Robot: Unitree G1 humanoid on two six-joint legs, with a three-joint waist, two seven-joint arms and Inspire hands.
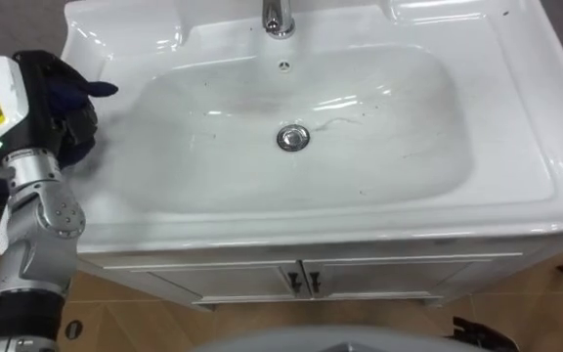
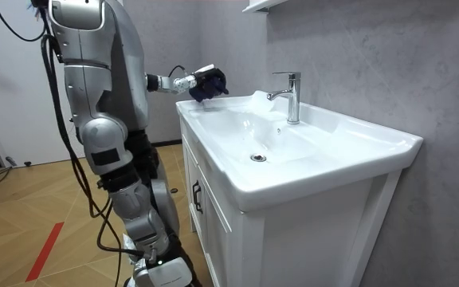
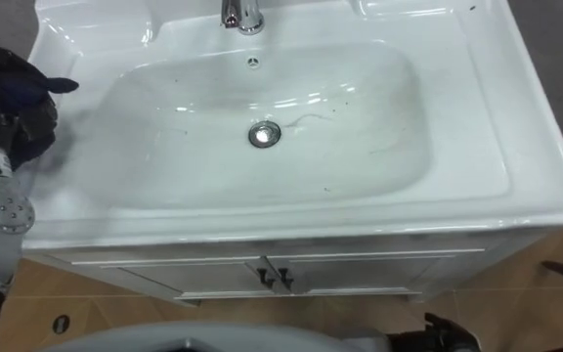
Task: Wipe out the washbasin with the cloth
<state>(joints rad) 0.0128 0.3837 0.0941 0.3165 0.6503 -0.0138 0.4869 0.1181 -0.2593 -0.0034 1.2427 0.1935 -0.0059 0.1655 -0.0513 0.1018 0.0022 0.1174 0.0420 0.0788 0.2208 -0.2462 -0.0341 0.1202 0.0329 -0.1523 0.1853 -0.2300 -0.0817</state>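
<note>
The left hand [image 1: 59, 106], at the upper left, is closed round a dark blue cloth [image 1: 101, 89] at the white basin [image 1: 101, 200]'s left rim, so the bowl, longest left to right around its drain [image 1: 293, 137], lies to the hand's right.

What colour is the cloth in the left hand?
Dark navy blue; the cloth, bunched in the left hand at the basin's rim, shows best in the room view.
</note>
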